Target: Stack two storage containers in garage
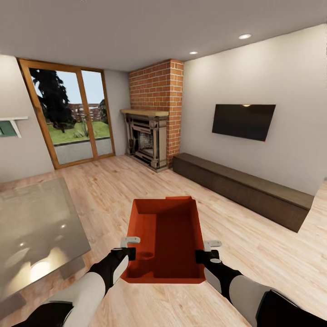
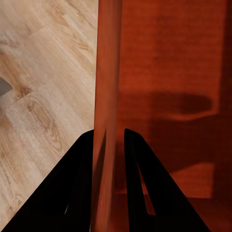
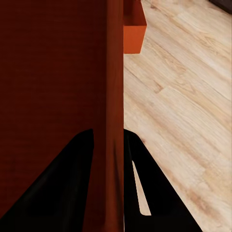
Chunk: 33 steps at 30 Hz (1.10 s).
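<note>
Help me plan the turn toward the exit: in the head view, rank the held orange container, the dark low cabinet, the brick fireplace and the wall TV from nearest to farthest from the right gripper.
1. Storage container, clamped in the right gripper.
2. Low cabinet, ahead-right along the wall.
3. TV, above the cabinet.
4. Fireplace, far corner.

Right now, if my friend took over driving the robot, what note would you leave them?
Left tool: shut on the left wall of the storage container.
Right tool: shut on its right wall.
The container is held up between both arms, over the light wood floor of the living room, facing the fireplace and TV.
The right wrist view shows an orange-red corner past the held wall; whether that is the other bin is unclear.
Done: one container picked up.
Left: carry it to the garage, set it down, bring the second, stack them.
</note>
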### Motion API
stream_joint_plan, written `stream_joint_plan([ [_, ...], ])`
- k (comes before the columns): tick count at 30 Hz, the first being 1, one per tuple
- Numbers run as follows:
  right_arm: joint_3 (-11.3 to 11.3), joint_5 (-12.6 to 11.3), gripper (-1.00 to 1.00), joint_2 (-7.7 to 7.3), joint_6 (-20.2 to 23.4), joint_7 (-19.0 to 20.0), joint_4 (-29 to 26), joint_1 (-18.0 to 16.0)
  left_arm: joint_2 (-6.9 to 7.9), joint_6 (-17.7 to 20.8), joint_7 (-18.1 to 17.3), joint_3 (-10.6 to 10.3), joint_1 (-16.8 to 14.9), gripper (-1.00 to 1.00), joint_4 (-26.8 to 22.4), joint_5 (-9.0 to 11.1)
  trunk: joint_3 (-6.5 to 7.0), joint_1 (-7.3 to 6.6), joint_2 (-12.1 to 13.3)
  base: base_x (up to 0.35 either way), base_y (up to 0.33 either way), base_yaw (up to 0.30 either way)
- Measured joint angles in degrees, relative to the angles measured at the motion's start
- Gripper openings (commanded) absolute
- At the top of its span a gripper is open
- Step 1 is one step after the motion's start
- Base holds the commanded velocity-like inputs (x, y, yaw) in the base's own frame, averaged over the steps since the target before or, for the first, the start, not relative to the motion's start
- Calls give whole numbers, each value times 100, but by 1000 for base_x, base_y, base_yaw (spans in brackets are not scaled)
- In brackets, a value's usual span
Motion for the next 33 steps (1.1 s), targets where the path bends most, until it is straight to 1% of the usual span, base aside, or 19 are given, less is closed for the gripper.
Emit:
stream_joint_plan([
  [8, 1, 0, -100, 0, 1, 0, 1, 0, 0, 0, 0, 1, 0, -100, 1, 0, 53, 0, 1, 0, 0, 0],
  [33, -7, 11, -100, 3, 7, -4, -1, 0, 5, 0, -5, -2, 1, -100, 2, 8, 58, 0, 1, 0, 0, 0],
])
